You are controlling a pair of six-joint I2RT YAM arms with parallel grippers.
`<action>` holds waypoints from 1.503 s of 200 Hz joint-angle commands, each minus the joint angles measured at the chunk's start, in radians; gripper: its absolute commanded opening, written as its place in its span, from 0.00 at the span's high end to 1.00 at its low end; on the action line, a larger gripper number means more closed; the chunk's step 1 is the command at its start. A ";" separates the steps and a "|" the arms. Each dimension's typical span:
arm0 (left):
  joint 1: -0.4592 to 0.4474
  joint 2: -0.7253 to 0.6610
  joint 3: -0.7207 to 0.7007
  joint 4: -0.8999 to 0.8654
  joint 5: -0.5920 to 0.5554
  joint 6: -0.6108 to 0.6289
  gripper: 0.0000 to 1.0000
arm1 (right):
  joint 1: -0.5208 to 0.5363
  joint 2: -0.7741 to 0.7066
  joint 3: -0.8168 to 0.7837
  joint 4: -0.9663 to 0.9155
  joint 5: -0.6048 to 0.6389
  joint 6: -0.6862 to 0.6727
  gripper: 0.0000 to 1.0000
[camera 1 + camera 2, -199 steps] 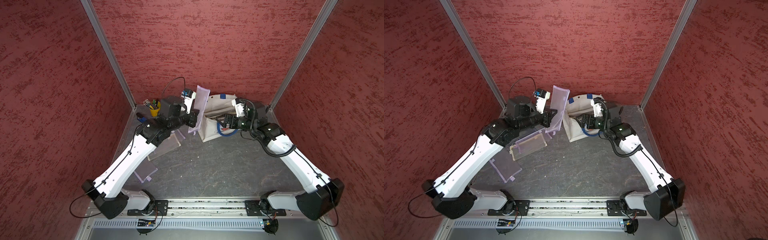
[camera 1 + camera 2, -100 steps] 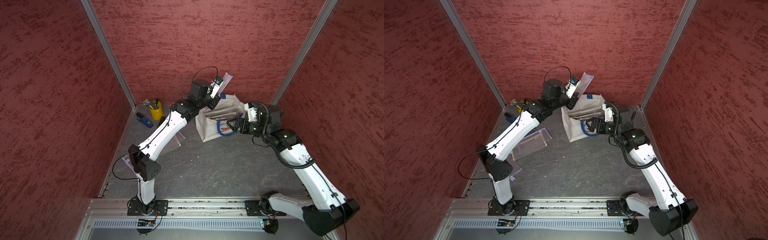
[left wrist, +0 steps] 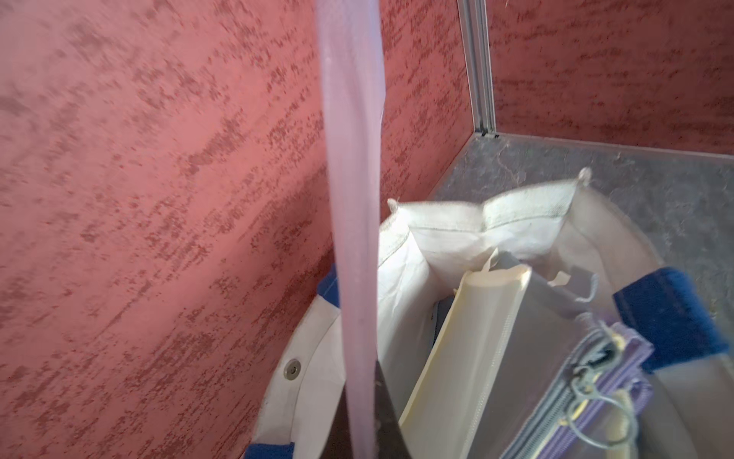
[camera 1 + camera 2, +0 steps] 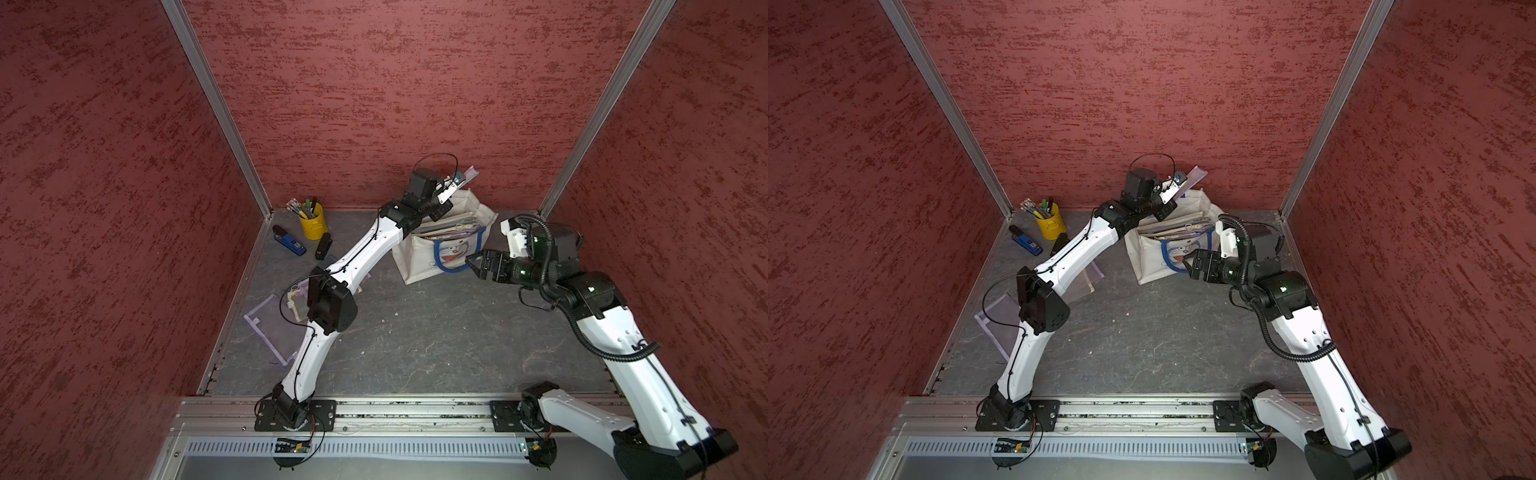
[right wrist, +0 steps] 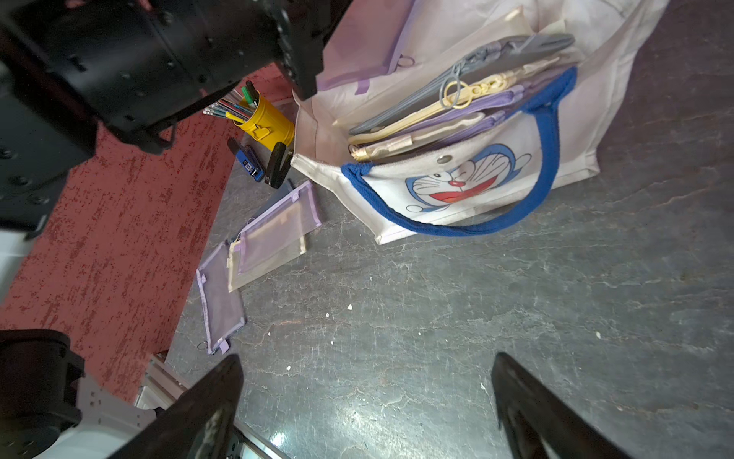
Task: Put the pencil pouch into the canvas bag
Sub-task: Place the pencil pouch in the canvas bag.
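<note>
Above the canvas bag (image 4: 419,266), outstretched left tool (image 3: 361,417) clamps the pencil pouch (image 3: 353,198); right tool (image 5: 365,357) gapes alongside.

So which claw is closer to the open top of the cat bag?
Left. The left claw hangs above the canvas bag's mouth, shut on the pencil pouch; the right claw waits open at its front face.

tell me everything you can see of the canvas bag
The canvas bag is a white, boxy, soft cloth tote with blue rope-like handles, a blue cartoon cat face on its front and a metal snap at the rim. It stands upright and open on the grey table near the back wall, packed with flat grey, cream and purple pouches on edge. The left end effector holds a purple pencil pouch over its back rim; contact there cannot be told.
</note>
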 commanded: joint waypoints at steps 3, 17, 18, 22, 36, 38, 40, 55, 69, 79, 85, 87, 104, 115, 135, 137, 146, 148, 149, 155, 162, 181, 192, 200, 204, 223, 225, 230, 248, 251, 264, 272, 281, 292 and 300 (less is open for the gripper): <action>0.020 0.008 -0.017 -0.031 -0.008 0.053 1.00 | -0.011 -0.003 -0.012 -0.018 0.011 -0.023 0.02; 0.024 -0.011 -0.074 -0.022 0.012 0.051 1.00 | -0.012 0.003 -0.015 -0.012 0.009 -0.027 0.02; 0.024 -0.012 -0.076 -0.022 0.014 0.051 1.00 | -0.012 0.003 -0.015 -0.012 0.008 -0.026 0.02; 0.024 -0.018 -0.095 -0.020 0.020 0.049 1.00 | -0.014 0.005 -0.016 -0.008 0.006 -0.026 0.02; 0.022 -0.042 -0.155 -0.010 0.033 0.039 1.00 | -0.014 0.008 -0.022 0.006 0.002 -0.025 0.02; 0.022 -0.046 -0.163 -0.010 0.036 0.039 1.00 | -0.014 0.009 -0.022 0.009 0.001 -0.024 0.02; 0.022 -0.049 -0.171 -0.007 0.039 0.038 1.00 | -0.014 0.010 -0.023 0.011 0.000 -0.024 0.02; 0.021 -0.065 -0.220 -0.002 0.052 0.040 1.00 | -0.015 0.014 -0.028 0.024 -0.004 -0.022 0.02; 0.022 -0.061 -0.232 -0.021 0.050 0.041 1.00 | -0.015 0.016 -0.038 0.038 -0.007 -0.019 0.02; 0.022 -0.054 -0.230 -0.034 0.042 0.041 1.00 | -0.016 0.013 -0.051 0.051 -0.008 -0.013 0.02; 0.021 -0.052 -0.230 -0.037 0.037 0.041 1.00 | -0.016 0.013 -0.056 0.057 -0.010 -0.009 0.02; 0.022 -0.052 -0.230 -0.036 0.034 0.041 1.00 | -0.015 0.013 -0.057 0.058 -0.010 -0.006 0.02; 0.024 -0.068 -0.227 -0.026 0.030 0.006 0.81 | -0.015 0.016 -0.058 0.074 -0.015 0.001 0.02; 0.030 -0.089 -0.222 -0.020 0.048 -0.033 0.72 | -0.015 0.020 -0.054 0.081 -0.013 0.000 0.02; 0.037 -0.136 -0.204 -0.022 0.098 -0.110 0.60 | -0.016 0.036 -0.037 0.081 -0.003 -0.032 0.02; 0.037 -0.141 -0.204 -0.022 0.101 -0.115 0.58 | -0.016 0.038 -0.034 0.078 0.001 -0.037 0.02; 0.036 -0.174 -0.201 -0.028 0.117 -0.144 0.53 | -0.016 0.047 -0.017 0.068 0.017 -0.061 0.02; 0.036 -0.181 -0.201 -0.032 0.121 -0.152 0.52 | -0.016 0.049 -0.011 0.066 0.021 -0.066 0.02; 0.036 -0.184 -0.201 -0.033 0.122 -0.156 0.51 | -0.016 0.049 -0.010 0.065 0.022 -0.069 0.02; 0.036 -0.211 -0.205 -0.043 0.134 -0.177 0.48 | -0.015 0.055 0.002 0.058 0.035 -0.082 0.02; 0.036 -0.246 -0.217 -0.054 0.141 -0.211 0.44 | -0.015 0.059 0.013 0.051 0.048 -0.095 0.02; 0.046 -0.376 -0.326 -0.064 0.159 -0.353 0.37 | -0.015 0.058 0.008 0.061 0.074 -0.111 0.02; 0.063 -0.483 -0.453 -0.054 0.192 -0.451 0.30 | -0.016 0.049 -0.013 0.084 0.073 -0.106 0.02; 0.081 -0.568 -0.560 -0.044 0.214 -0.524 0.27 | -0.014 0.041 -0.036 0.103 0.062 -0.100 0.02; 0.091 -0.613 -0.618 -0.039 0.227 -0.570 0.25 | -0.014 0.039 -0.046 0.113 0.055 -0.098 0.02; 0.158 -0.826 -0.865 -0.043 0.305 -0.797 0.20 | 0.011 0.042 -0.071 0.134 0.036 -0.122 0.02; 0.165 -0.846 -0.889 -0.046 0.312 -0.823 0.20 | 0.017 0.045 -0.070 0.133 0.037 -0.126 0.02; 0.185 -0.903 -0.951 -0.050 0.335 -0.882 0.19 | 0.031 0.054 -0.064 0.131 0.034 -0.141 0.02; 0.260 -1.079 -1.152 -0.075 0.375 -1.008 0.17 | 0.070 0.093 -0.036 0.129 0.007 -0.190 0.02; 0.274 -1.104 -1.180 -0.081 0.371 -1.016 0.17 | 0.078 0.101 -0.032 0.134 0.002 -0.197 0.02; 0.353 -1.174 -1.286 -0.115 0.362 -1.047 0.16 | 0.114 0.133 -0.016 0.159 -0.023 -0.210 0.02; 0.423 -1.200 -1.347 -0.107 0.393 -1.065 0.16 | 0.144 0.156 -0.003 0.175 -0.027 -0.212 0.02; 0.500 -1.210 -1.411 -0.077 0.432 -1.080 0.16 | 0.186 0.188 0.015 0.191 -0.023 -0.217 0.01; 0.575 -1.193 -1.461 -0.045 0.454 -1.090 0.15 | 0.235 0.224 0.031 0.216 -0.023 -0.217 0.01; 0.617 -1.166 -1.483 -0.019 0.452 -1.077 0.16 | 0.263 0.250 0.038 0.240 -0.027 -0.209 0.01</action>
